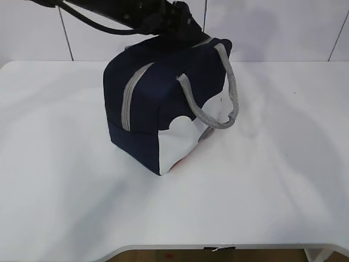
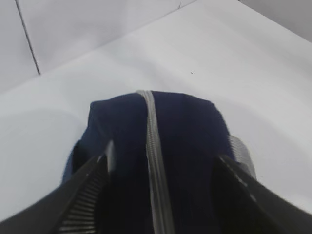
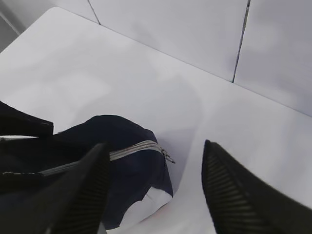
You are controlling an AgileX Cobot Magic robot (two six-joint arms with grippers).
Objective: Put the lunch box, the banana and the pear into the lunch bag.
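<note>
Navy-blue fabric forms the boxy lunch bag (image 1: pixel 147 109), which is seen standing upright on the white desk (image 1: pixel 65 180), somewhat left of the middle and nearer the far edge than the near one. A grey zipper (image 1: pixel 128 98) is seen running closed up the bag's left-facing end and over its top, and a white panel (image 1: pixel 180 143) is shown low on the side turned toward the near right corner. One grey webbing handle is draped down that same side. A black robot arm (image 1: pixel 125 13) is stretched in from the far left corner, ending just above the top of the bag. In the left wrist view, the left gripper (image 2: pixel 161 170) is held over the bag's top with its ridged black fingers (image 2: pixel 85 195) spread apart, one on each side of the zipper line, and nothing is clamped between them. In the right wrist view, the right gripper (image 3: pixel 153 190) is held above the desk beside the bag's zipper end, its dark fingers (image 3: pixel 234 190) set wide apart and empty; a small ring pull (image 3: pixel 169 158) is seen at the end of the zipper. The lunch box, banana and pear are not visible in any view.
</note>
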